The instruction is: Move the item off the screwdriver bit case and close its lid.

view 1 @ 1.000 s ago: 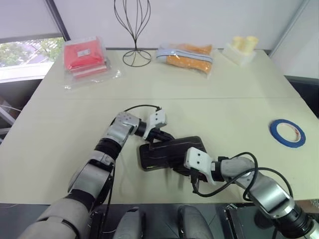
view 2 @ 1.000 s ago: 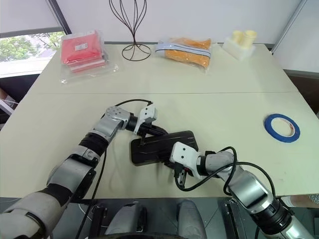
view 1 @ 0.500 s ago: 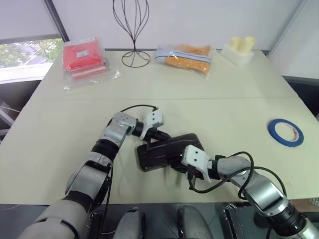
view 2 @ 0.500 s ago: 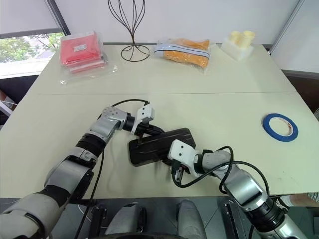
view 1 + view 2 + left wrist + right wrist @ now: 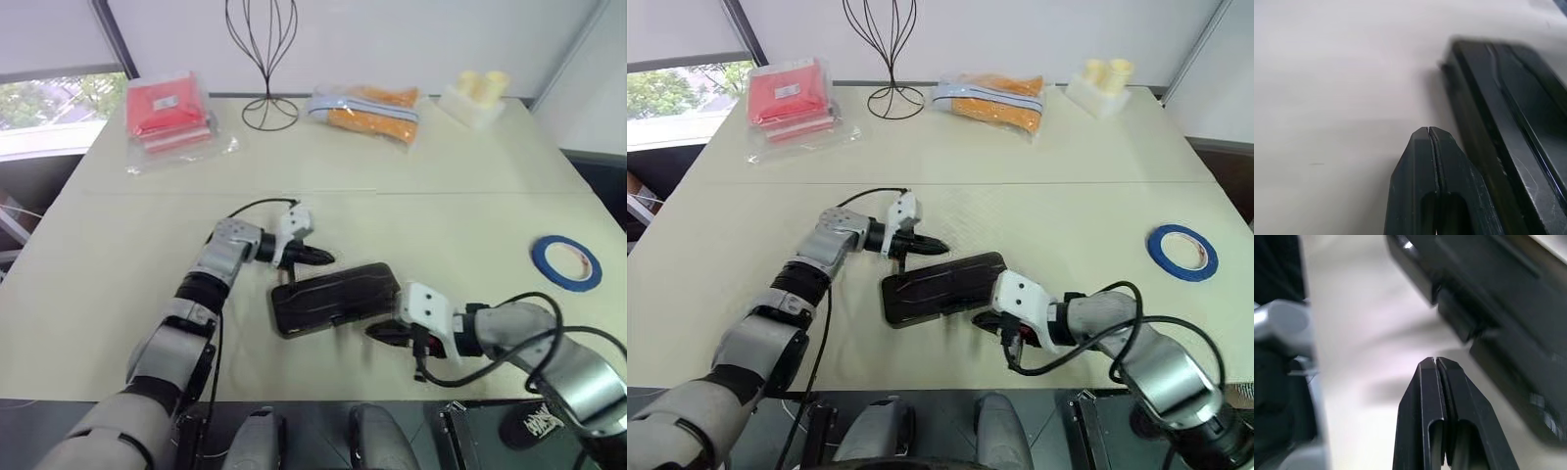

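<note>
screwdriver bit case point(image 5: 335, 298) lid down, blue tape point(image 5: 565, 262) well apart on table point(image 5: 118, 245)

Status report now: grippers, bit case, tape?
Left gripper and right gripper shut, empty, beside case. Lid down. Blue tape on table, far right.

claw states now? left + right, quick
Left claw: closed, empty, beside the case.
Right claw: closed, empty, just off the case's near edge.

Dark bit case point(image 5: 335, 297) w/ lid shut, flat mid-table; blue tape roll point(image 5: 566, 262) well apart.
</note>
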Robot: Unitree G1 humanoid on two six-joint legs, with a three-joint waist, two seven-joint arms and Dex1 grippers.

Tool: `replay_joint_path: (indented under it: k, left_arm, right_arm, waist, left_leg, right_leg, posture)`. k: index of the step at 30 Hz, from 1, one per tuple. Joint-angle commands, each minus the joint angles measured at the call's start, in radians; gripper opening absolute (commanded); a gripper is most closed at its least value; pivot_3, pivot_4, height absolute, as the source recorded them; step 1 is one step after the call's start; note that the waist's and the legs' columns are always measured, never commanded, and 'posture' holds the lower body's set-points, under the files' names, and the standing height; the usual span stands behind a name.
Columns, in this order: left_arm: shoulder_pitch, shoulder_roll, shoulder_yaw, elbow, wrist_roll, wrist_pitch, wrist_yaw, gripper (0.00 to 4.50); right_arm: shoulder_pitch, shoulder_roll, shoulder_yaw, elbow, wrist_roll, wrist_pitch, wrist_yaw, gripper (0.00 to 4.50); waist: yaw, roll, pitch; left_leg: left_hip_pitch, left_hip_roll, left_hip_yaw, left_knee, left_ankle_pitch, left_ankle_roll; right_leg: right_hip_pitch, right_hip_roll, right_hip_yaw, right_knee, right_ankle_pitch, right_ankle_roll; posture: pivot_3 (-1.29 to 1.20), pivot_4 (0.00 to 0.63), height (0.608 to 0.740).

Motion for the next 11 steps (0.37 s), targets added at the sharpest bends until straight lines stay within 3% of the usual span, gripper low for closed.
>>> replay_joint_path:
  k: [1,5,11]
  left_arm:
    - [0.033,0.064,0.068,-0.22,-0.077,0.1,0.021,0.0]
    - [0.227,0.171,0.141,-0.608,-0.196,0.34,0.077,0.0]
    - [0.488,0.26,0.263,-1.011,-0.362,0.586,0.207,0.0]
  right_arm:
    - [-0.006,-0.05,-0.142,-0.027,0.061,-0.011,0.035,0.03]
    - [-0.064,-0.101,-0.265,0.027,0.108,-0.022,0.069,0.03]
    - [-0.141,-0.144,-0.298,0.11,0.115,-0.061,0.092,0.03]
  waist:
    - [0.0,0.0,0.0]
    - [-0.005,0.001,0.0]
    - [0.004,0.001,0.0]
  left_leg:
    - [0.0,0.0,0.0,0.0,0.0,0.0]
    - [0.001,0.0,0.0,-0.001,0.0,0.0]
    - [0.001,0.002,-0.002,-0.001,0.0,0.0]
  right_leg:
    - [0.0,0.0,0.0,0.0,0.0,0.0]
    - [0.0,0.0,0.002,0.0,0.0,0.0]
    - [0.0,-0.001,0.002,0.0,0.0,0.0]
  posture:
    - [0.0,0.15,0.74]
    - [0.0,0.15,0.74]
    - [0.0,0.15,0.74]
